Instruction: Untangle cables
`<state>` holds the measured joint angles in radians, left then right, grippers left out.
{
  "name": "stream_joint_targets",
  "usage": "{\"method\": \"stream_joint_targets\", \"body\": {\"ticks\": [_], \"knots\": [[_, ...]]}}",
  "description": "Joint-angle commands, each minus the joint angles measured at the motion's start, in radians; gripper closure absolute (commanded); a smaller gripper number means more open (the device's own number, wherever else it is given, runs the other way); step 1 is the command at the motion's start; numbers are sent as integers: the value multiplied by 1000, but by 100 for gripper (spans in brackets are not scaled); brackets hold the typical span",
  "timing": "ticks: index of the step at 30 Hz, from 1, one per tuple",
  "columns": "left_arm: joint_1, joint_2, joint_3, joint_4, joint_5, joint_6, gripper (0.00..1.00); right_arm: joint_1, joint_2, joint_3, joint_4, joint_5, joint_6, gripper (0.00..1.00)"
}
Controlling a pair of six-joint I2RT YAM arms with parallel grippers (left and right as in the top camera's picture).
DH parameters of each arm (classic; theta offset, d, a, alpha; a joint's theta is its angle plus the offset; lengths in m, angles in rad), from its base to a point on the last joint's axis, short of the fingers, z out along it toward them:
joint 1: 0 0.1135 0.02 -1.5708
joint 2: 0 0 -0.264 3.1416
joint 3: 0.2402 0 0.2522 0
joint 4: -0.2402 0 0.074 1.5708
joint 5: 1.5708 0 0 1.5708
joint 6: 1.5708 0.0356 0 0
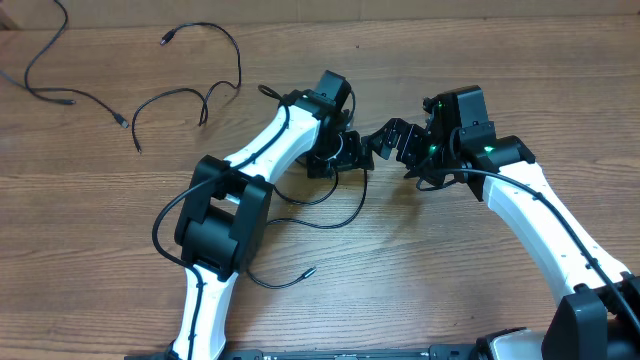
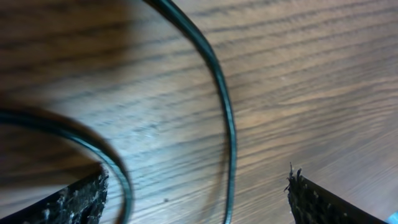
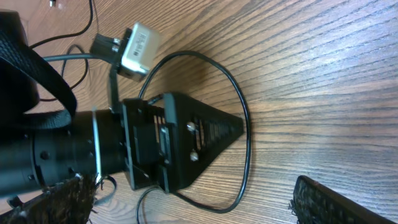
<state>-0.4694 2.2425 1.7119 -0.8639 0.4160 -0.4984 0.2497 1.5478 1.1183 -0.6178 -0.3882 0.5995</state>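
Three thin black cables lie on the wooden table. One cable (image 1: pixel 336 214) loops under my left gripper (image 1: pixel 342 156) and ends in a plug (image 1: pixel 308 270) toward the front. In the left wrist view two of its strands (image 2: pixel 231 127) cross the wood between my open left gripper (image 2: pixel 196 205), and neither touches the fingers (image 2: pixel 81 199). My right gripper (image 1: pixel 388 142) faces the left one from the right, open and holding nothing. In the right wrist view the cable loop (image 3: pixel 247 146) curves around the left gripper's body (image 3: pixel 174 143), ahead of my right gripper (image 3: pixel 193 205).
Two separate cables lie at the upper left, a long one (image 1: pixel 45 85) by the edge and a curled one (image 1: pixel 190 93). The left arm (image 1: pixel 225 215) and right arm (image 1: pixel 545 225) reach in from the front edge.
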Motion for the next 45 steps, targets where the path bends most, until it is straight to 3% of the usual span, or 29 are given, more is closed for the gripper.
{"method": "stream_joint_targets", "body": {"ticks": [1,6,13,20,27,34,43,45], "knots": [[46,46,6,-3,-6,48,7,3,3,5,9,3,-1,0],[48,46,7,-35,47,164,3,-67,-16,48,-63,3,-112,0],[-34,46,7,-143,-266,291,0,-320,-116,187,-301,2,-186,0],[-164,46,7,-126,-362,293,1,-536,-175,219,-449,3,-186,0],[-232,46,6,-135,-442,336,0,-560,-173,217,-495,66,-186,0],[-236,46,6,-161,-272,425,0,-559,-171,217,-491,66,-186,0],[-246,46,6,-190,-268,480,0,-559,-147,217,-492,66,-185,0],[-256,46,6,-186,-270,481,7,-559,-141,216,-493,66,-185,0]]}}
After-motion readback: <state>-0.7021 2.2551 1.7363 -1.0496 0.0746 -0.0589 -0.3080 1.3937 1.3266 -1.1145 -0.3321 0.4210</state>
